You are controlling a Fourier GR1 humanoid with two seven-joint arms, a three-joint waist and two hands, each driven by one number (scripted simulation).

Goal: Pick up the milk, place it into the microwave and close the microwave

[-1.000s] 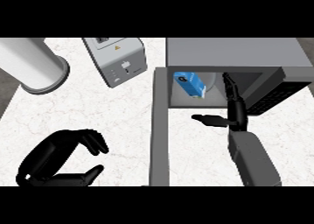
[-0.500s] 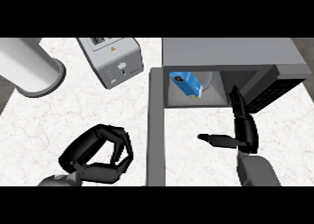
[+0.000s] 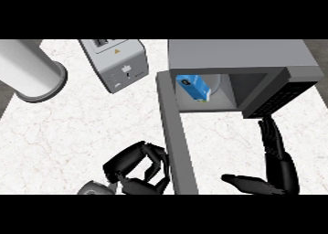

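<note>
The blue milk (image 3: 193,87) sits inside the open microwave (image 3: 240,59), and its long grey door (image 3: 176,137) sticks out toward the robot, just beside the left hand (image 3: 136,167) with curled, empty fingers, while the straight-fingered right hand (image 3: 279,167) is farther off.

Blue milk (image 3: 193,87) seemingly inside open microwave (image 3: 234,57).
</note>
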